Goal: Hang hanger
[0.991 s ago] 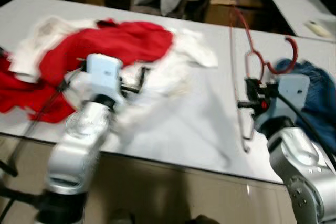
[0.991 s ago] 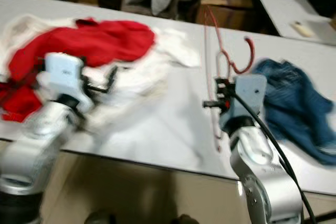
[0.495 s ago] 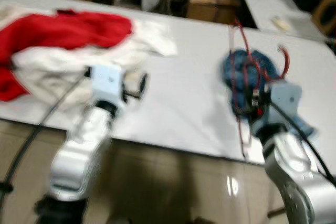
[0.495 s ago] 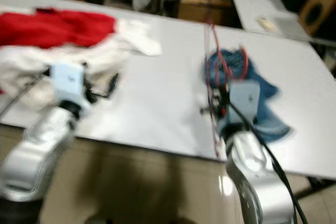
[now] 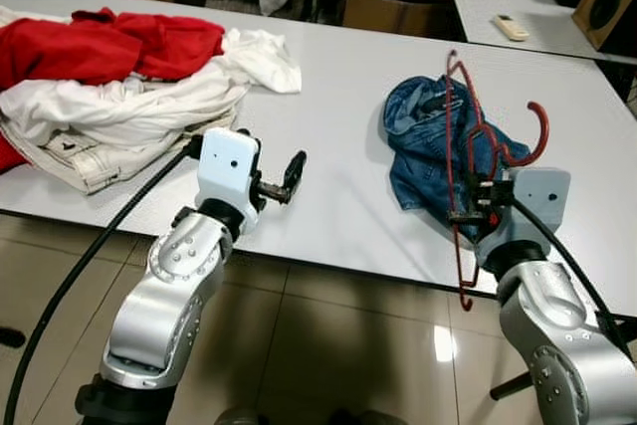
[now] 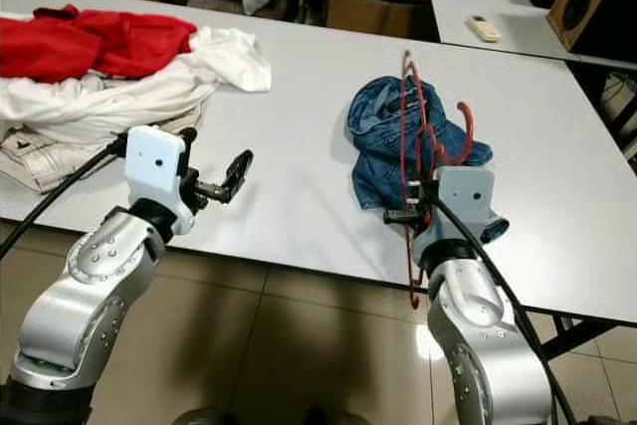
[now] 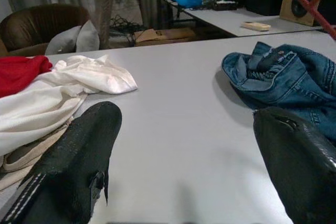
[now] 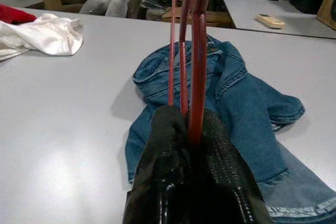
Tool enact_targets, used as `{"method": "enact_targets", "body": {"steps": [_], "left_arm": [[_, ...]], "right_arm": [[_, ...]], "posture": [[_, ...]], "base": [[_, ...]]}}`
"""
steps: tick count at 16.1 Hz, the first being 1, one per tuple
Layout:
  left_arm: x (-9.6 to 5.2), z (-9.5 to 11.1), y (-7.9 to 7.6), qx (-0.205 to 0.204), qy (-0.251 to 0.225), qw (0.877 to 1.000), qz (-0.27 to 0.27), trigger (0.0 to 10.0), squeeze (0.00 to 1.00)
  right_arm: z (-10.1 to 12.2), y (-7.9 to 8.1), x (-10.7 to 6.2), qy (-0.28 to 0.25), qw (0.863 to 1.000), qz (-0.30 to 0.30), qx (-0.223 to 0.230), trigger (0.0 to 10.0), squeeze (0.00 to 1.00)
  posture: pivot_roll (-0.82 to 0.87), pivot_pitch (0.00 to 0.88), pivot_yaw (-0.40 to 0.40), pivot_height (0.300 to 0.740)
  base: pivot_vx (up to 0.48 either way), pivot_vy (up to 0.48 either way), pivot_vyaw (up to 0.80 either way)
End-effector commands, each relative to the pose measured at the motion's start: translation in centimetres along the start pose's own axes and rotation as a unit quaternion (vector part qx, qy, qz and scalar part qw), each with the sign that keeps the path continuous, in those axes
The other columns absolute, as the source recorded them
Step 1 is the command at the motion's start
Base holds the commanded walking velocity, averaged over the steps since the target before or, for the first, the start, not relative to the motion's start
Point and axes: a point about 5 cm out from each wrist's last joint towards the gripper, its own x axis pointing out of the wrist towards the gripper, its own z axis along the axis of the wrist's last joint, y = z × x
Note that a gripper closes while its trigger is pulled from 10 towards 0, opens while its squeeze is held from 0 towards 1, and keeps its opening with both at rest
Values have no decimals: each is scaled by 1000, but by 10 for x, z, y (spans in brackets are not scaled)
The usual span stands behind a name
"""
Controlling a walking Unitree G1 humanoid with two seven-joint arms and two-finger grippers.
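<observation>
Now the right gripper is clamped tight on the red hanger, above the denim garment; at 9 o'clock, the left gripper is wide open, empty.

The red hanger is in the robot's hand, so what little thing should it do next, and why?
Probably lift the red hanger clear of the blue jeans. The right hand is clamped on it above the jeans, and no rail is in sight.

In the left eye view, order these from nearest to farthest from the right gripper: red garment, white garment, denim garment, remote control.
From the right gripper, shut on the red hanger:
1. Denim garment, just beyond it.
2. Remote control, on the far table, ahead.
3. White garment, across the table to the left.
4. Red garment, far left.
</observation>
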Motion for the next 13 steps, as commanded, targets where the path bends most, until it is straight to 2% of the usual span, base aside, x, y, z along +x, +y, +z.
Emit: {"method": "enact_targets", "body": {"steps": [1, 4, 6, 8, 13], "left_arm": [[-1, 0, -1, 0, 1, 1000, -5, 10000, 0], [-1, -1, 0, 1, 2, 1000, -5, 10000, 0], [-1, -1, 0, 1, 1, 1000, -7, 10000, 0], [-1, 0, -1, 12, -3, 1000, -3, 10000, 0], [-3, -1, -5, 12, -1, 1000, -15, 10000, 0]], "right_arm": [[-2, -2, 0, 4, 1000, -5, -1, 10000, 0], [-4, -4, -1, 7, 1000, -19, -4, 10000, 0], [-5, -3, -1, 10, 1000, -15, 11, 10000, 0], [-7, -4, -3, 16, 999, -27, 7, 10000, 0], [-7, -2, -4, 14, 999, -22, 43, 10000, 0]], "posture": [[21, 63, -54, 740], [21, 56, -53, 740], [20, 56, -53, 740], [20, 54, -55, 740], [19, 57, -60, 740]], "base": [[0, 0, 0], [0, 0, 0], [0, 302, -231], [0, 174, -800], [0, 0, -788]]}}
